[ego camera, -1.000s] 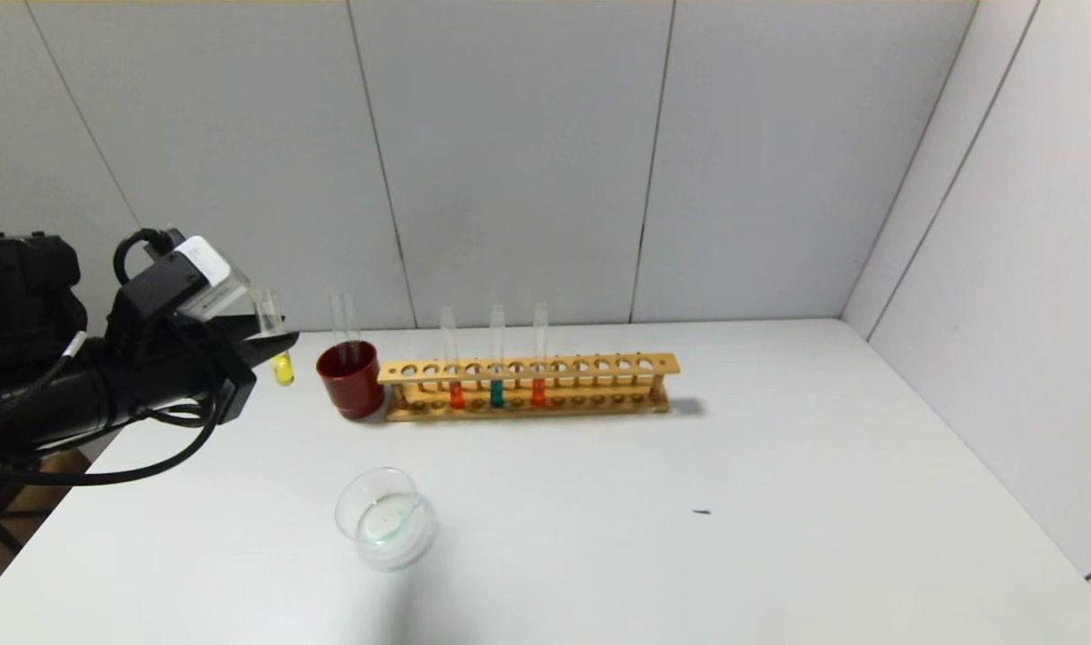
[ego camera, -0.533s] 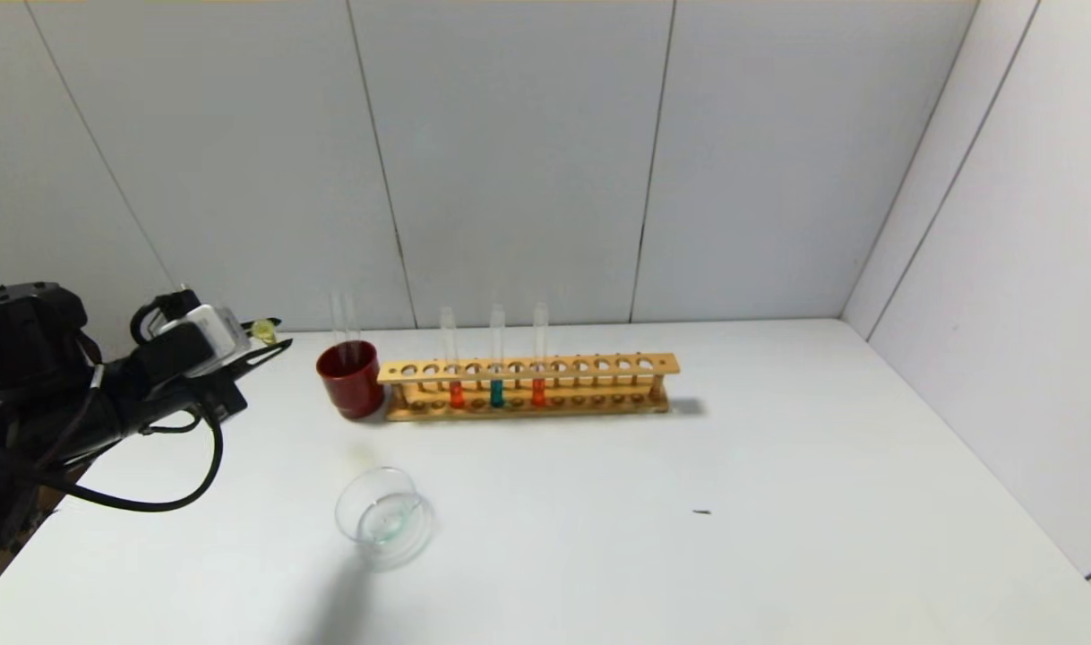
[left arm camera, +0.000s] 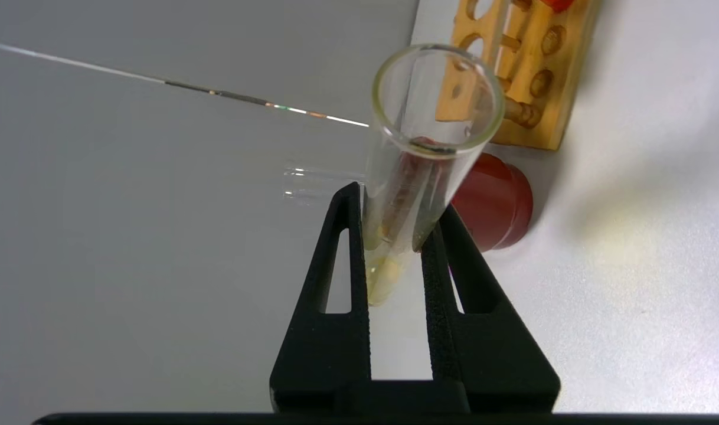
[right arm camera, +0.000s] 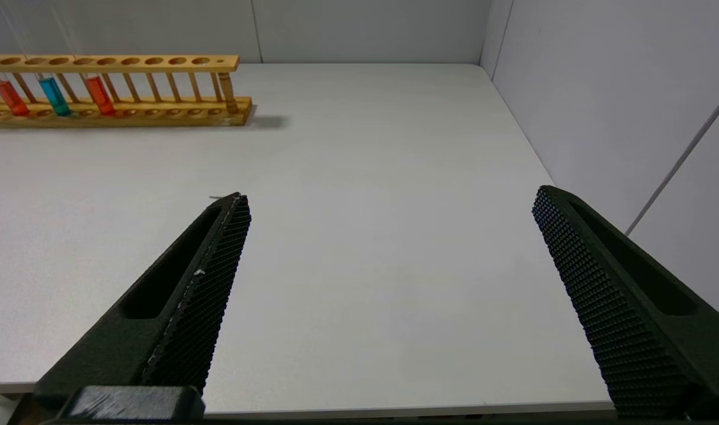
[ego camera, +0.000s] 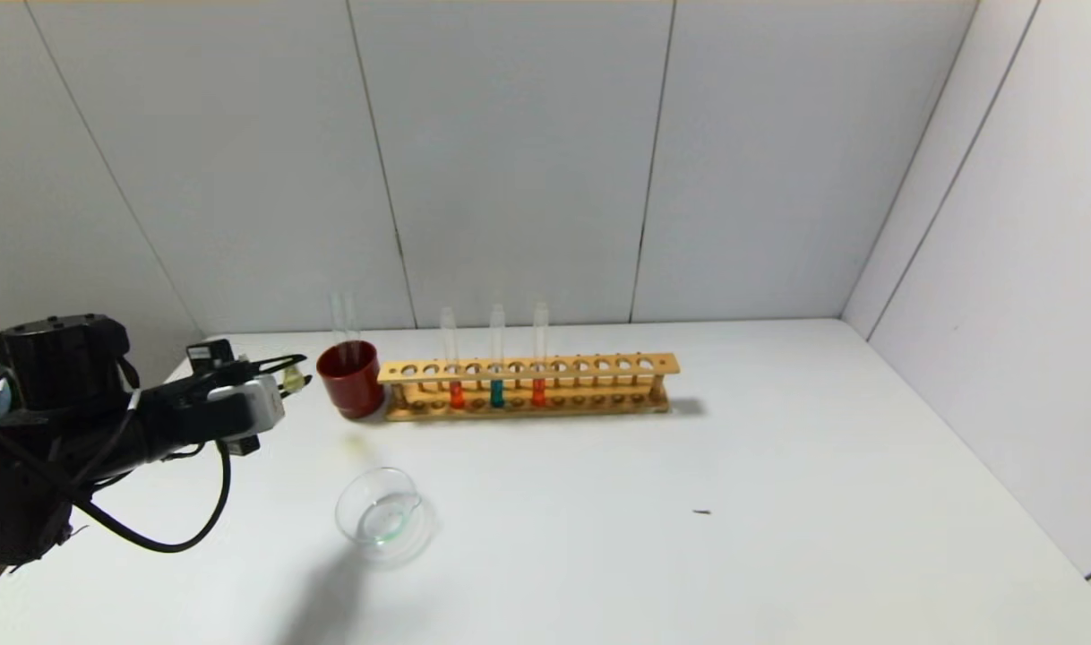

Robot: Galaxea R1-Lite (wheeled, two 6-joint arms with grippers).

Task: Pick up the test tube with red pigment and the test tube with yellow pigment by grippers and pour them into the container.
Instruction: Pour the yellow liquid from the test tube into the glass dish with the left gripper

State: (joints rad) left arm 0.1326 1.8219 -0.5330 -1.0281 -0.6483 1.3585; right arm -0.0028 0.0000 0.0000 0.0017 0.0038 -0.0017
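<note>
My left gripper (ego camera: 287, 374) is shut on the yellow-pigment tube (ego camera: 292, 382), raised over the table just left of the dark red cup (ego camera: 350, 380). In the left wrist view the fingers (left arm camera: 336, 277) clamp the tube (left arm camera: 421, 153), with a little yellow liquid at its closed end (left arm camera: 382, 273). The clear glass container (ego camera: 381, 517) stands nearer me, to the right of the gripper and apart from it. Two red-pigment tubes (ego camera: 456, 394) (ego camera: 538, 391) stand in the wooden rack (ego camera: 599, 365). My right gripper (right arm camera: 393, 198) is open and empty over bare table.
A teal tube (ego camera: 496, 392) stands between the red ones in the rack. An empty clear tube (ego camera: 343, 315) stands in the red cup. Walls close the back and right of the white table (ego camera: 778, 502). A small dark speck (ego camera: 702, 512) lies at right.
My left arm has come down a little beside the red cup. Its wrist has turned partway, and the yellow tube is lying over.
</note>
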